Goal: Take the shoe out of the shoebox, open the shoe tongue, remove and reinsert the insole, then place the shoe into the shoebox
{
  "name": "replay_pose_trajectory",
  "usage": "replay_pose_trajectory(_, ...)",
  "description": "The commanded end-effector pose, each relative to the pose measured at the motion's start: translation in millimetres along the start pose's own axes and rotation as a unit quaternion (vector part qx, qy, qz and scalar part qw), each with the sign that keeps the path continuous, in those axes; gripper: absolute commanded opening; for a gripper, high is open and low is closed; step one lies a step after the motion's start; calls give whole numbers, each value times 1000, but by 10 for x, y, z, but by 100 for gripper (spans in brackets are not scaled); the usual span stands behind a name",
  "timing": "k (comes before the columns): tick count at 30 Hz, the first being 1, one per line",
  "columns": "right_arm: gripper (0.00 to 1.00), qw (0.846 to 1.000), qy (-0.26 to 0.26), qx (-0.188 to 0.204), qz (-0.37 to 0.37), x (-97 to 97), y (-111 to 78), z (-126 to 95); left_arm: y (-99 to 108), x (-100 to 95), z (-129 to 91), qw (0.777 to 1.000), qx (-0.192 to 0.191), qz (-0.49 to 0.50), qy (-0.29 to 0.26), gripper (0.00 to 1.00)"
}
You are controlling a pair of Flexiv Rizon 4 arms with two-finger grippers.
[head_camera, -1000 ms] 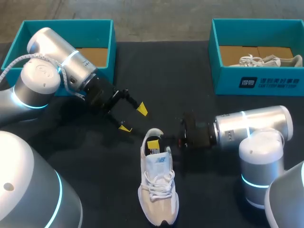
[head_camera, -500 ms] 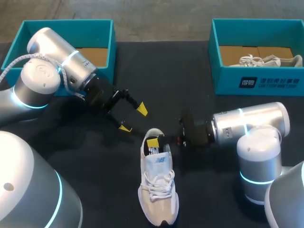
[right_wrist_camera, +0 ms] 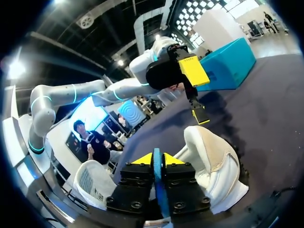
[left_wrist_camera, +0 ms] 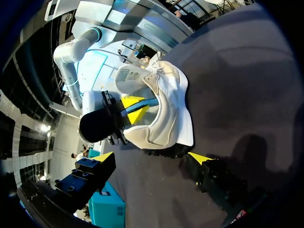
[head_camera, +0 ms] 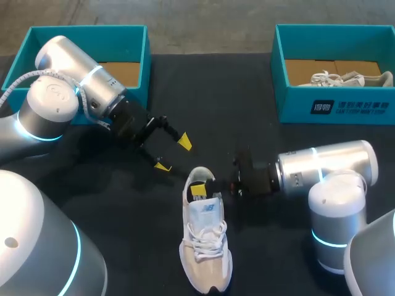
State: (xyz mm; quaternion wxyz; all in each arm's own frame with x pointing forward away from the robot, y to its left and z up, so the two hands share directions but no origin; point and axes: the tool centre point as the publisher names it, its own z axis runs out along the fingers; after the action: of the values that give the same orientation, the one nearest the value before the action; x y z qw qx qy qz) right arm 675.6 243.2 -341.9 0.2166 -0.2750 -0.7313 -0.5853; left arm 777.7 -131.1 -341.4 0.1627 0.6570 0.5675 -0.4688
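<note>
A white and beige shoe (head_camera: 205, 246) lies on the black table, heel toward the back. My right gripper (head_camera: 199, 189) reaches into its heel opening from the right. Seen from the right wrist, that gripper (right_wrist_camera: 157, 159) is shut on the thin blue edge of the insole (right_wrist_camera: 157, 176), which stands upright between its yellow tips, with the shoe's heel (right_wrist_camera: 211, 156) just ahead. My left gripper (head_camera: 173, 154) hangs open a little behind and left of the heel, holding nothing. From the left wrist, the shoe (left_wrist_camera: 166, 102) lies ahead of the open left gripper (left_wrist_camera: 152, 159).
A teal shoebox (head_camera: 133, 46) stands at the back left behind my left arm. A second teal shoebox (head_camera: 290, 92) at the back right holds another white shoe (head_camera: 352, 78).
My right arm stayed at the shoe's heel opening, its gripper closing inside. The left arm and the shoe have kept still.
</note>
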Motion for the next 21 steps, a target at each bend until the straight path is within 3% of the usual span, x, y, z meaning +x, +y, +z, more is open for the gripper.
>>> replay_pose_trajectory(1,63,1000,-4,6,-1,14,55,16,1,2,2,1000,0,1,0,100)
replay_pose_trajectory(4,85,1000,-3,6,-3,9,78,21,1,2,2,1000,0,1,0,100)
replay_pose_trajectory(7,100,1000,-3,8,-7,1,105,24,1,2,2,1000,0,1,0,100)
replay_pose_trajectory(16,100,1000,-8,9,-27,69,205,-37,1,2,2,1000,0,1,0,100)
replay_pose_trajectory(18,81,999,-9,9,-30,109,210,-45,1,2,2,1000,0,1,0,100)
replay_pose_trajectory(21,61,999,-11,9,-33,154,202,-53,1,2,2,1000,0,1,0,100)
